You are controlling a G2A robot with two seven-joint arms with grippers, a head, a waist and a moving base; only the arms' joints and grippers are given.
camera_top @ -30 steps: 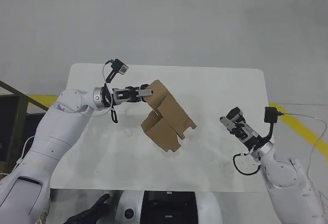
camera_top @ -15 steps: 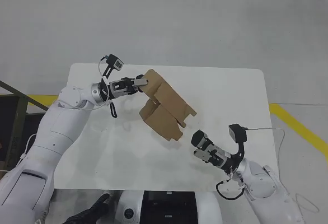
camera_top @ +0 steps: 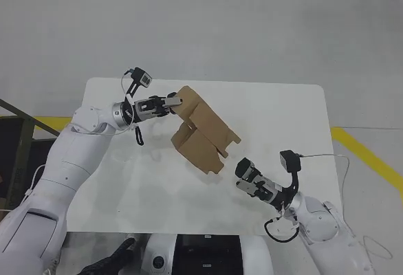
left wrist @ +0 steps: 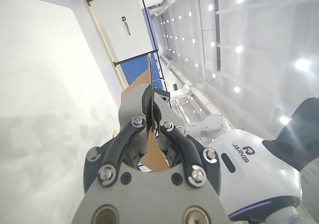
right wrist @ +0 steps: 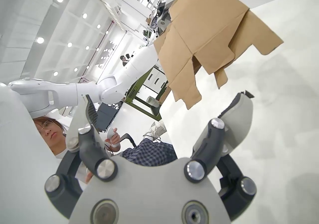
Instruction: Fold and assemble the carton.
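Closed fingers of the left gripper (left wrist: 149,100) pinch one flap edge of the carton (camera_top: 203,130), the cardboard sandwiched between the two pads and running back between the finger links. The grip sits at the carton's corner nearest the far-left corner of the worktop (camera_top: 139,192). From there the brown carton slants over the middle of the worktop toward the near right edge, partly folded, with creased panels on top and loose flaps hanging at its lower end; its inside is hidden, and whether the lowest flap touches the worktop cannot be told. The right gripper (right wrist: 165,100) has its fingers spread wide with nothing between them. It points at the carton's hanging flaps from the near-right part of the worktop, close to the carton's near-right corner but apart from it. A yellow floor line (camera_top: 377,161) runs beyond the right edge, and a dark frame (camera_top: 12,113) stands beside the left edge.
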